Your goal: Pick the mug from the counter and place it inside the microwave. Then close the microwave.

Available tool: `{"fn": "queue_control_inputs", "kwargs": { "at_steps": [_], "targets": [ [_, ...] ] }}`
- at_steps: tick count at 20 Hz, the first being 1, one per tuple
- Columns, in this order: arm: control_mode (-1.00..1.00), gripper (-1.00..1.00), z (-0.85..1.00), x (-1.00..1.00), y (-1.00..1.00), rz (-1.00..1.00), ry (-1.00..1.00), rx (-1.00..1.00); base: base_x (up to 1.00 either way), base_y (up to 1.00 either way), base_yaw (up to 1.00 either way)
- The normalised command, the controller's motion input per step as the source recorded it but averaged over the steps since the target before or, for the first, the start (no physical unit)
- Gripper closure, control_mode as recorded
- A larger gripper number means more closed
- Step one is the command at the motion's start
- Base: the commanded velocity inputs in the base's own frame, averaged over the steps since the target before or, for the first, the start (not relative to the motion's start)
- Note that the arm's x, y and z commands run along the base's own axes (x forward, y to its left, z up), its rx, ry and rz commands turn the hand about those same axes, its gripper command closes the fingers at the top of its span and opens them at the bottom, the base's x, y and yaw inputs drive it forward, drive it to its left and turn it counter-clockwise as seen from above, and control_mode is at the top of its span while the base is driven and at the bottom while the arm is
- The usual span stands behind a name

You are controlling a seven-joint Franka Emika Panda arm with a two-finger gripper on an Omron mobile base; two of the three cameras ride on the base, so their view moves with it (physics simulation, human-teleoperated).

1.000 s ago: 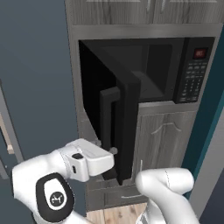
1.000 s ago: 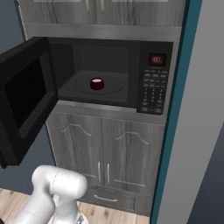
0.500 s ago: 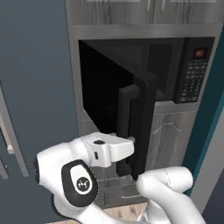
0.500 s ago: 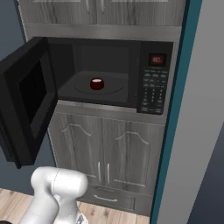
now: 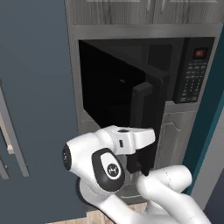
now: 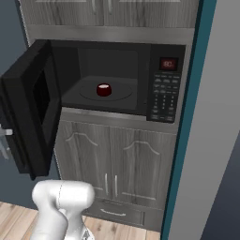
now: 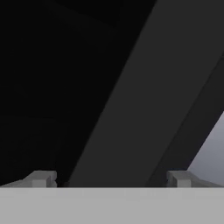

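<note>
In the right base view, the door of the microwave is seen at the left, swung out from its hinge on the left side of the microwave and standing partly open, its inner face turned toward the cavity. Inside the cavity, the mug is set upright on the round turntable, near its middle and apart from the walls. To the right of the cavity, the keypad panel is found, with a small red display at its top. Grey wood-grain cabinet doors are seen directly below the microwave, and a teal vertical strip runs down just right of it.

In the left base view, the door's outer face is shown dark, with its vertical handle at the door's right edge. The white arm is bent in front of the lower part of the door, and the gripper is placed at the lower part of the handle.

In the hand view, the dark door surface is seen close ahead, crossed by a slanted lighter band. The two fingertips are held well spread at the bottom, with the door's handle between them, and a pale surface is glimpsed at the lower right.
</note>
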Motion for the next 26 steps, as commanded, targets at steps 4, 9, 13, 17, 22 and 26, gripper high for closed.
{"fn": "queue_control_inputs", "kwargs": {
  "at_steps": [4, 9, 13, 17, 22, 26],
  "targets": [
    [-1.0, -1.0, 0.0, 0.28, -0.48, 0.04, 0.01, 0.0, 0.0, 0.0, 0.0],
    [-1.0, -1.0, 0.0, 0.37, -0.43, 0.02, 0.01, 0.0, 0.0, 0.0, 0.0],
    [-1.0, -1.0, 0.0, 0.39, -0.4, 0.02, 0.03, 0.0, 0.0, 0.0, 0.0],
    [-1.0, -1.0, 0.0, 0.44, -0.4, 0.02, 0.01, 0.0, 0.0, 0.0, 0.0],
    [-1.0, -1.0, 0.06, 0.42, -0.37, 0.02, 0.0, 0.0, 0.0, 0.0, 0.0],
    [-1.0, -1.0, 0.05, 0.42, -0.37, 0.02, 0.0, 0.0, 0.0, 0.0, 0.0]
  ]
}}
